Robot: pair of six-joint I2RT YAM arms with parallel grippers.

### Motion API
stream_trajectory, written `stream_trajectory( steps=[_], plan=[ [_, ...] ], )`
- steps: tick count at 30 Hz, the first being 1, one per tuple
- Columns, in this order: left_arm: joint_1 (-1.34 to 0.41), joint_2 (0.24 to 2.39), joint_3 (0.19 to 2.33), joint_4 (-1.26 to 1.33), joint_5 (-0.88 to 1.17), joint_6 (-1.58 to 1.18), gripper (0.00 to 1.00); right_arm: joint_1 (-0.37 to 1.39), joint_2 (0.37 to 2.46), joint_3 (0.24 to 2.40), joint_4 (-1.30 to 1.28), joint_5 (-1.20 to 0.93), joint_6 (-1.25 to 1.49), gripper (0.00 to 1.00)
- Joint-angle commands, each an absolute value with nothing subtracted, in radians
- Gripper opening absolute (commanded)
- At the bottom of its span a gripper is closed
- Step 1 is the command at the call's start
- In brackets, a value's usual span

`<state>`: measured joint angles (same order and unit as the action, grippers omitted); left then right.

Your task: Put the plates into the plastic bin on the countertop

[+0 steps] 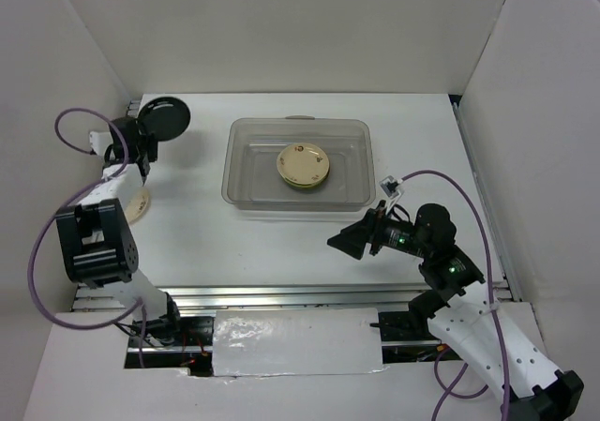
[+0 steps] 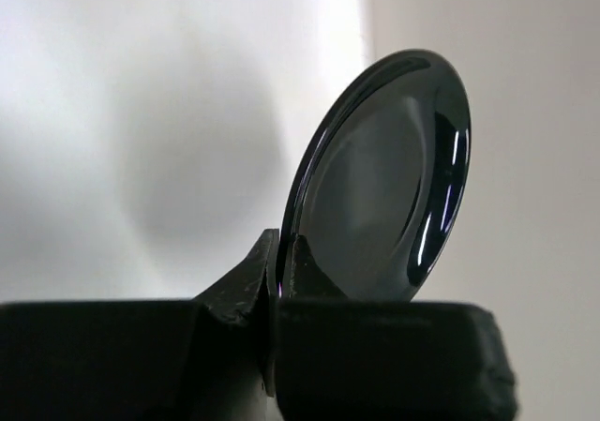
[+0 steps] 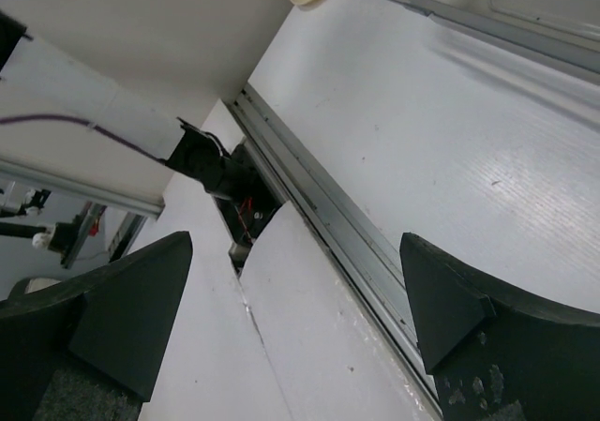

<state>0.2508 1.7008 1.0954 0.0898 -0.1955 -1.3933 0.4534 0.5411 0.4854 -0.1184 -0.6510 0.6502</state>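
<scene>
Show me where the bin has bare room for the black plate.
Inside the plastic bin, floor is bare both sides of the stacked plates, which fill the middle. The countertop left of the bin is bare; the cream plate crowds the left edge.

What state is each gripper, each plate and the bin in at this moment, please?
left gripper: shut on the black plate's rim.
black plate: held tilted up on edge.
right gripper: open, empty.
plastic bin: upright, no lid on it, plates inside.
cream plate: flat in the bin, apparently atop another.
other cream plate: flat on the countertop, partly hidden by the left arm.
</scene>
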Motion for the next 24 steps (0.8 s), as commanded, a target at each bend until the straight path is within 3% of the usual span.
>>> stream_trajectory(
  steps=[1,4,9,16,24],
  plan=[
    [0.201,1.577,1.17,0.139,-0.037,-1.248,0.0,0.445,0.528,0.563,-0.164,-0.58,0.618,1.0],
    [0.054,1.635,1.381,-0.072,0.069,-1.024,0.0,0.428,0.549,0.606,-0.213,-0.52,0.63,1.0],
    [-0.21,1.824,1.601,-0.236,0.155,-0.884,0.0,0.4,0.566,0.733,-0.369,-0.379,0.629,1.0],
    [-0.321,1.999,1.732,-0.33,0.204,-0.81,0.0,0.367,0.531,0.804,-0.471,-0.339,0.63,1.0],
    [-0.336,2.036,1.695,-0.344,0.199,-0.785,0.0,0.367,0.483,0.825,-0.491,-0.367,0.646,1.0]
  ],
)
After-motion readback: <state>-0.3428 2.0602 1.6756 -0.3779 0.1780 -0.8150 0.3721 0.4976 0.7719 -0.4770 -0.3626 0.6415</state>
